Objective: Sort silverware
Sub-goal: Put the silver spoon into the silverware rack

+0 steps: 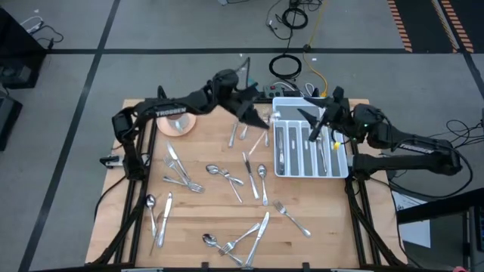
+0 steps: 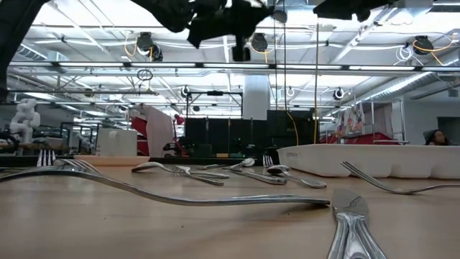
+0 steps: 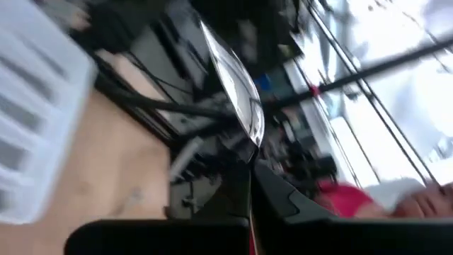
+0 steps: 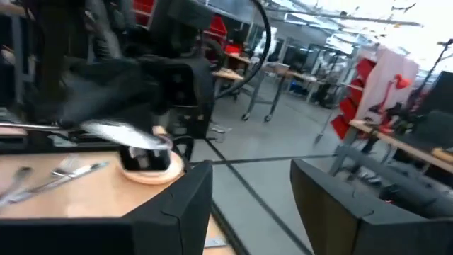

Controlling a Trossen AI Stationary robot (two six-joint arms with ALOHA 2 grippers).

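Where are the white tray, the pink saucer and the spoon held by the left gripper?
white tray [image 1: 342, 168]: high view, its right rim.
pink saucer [image 1: 178, 127]: high view, its lower edge.
spoon [image 3: 241, 95]: left wrist view, its bowl, above the left gripper [image 3: 251, 177].

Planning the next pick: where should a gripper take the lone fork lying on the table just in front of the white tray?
Grip the fork mid-handle, coming straight down from above, with the fingers closing across its diagonal. It lies flat and clear of the other pieces, leaving room on both sides.

Bright overhead ceiling lighting; skylight glare in low view. Both wrist views motion-blurred. Soft shadows on pale wooden worktop [image 1: 227, 208].
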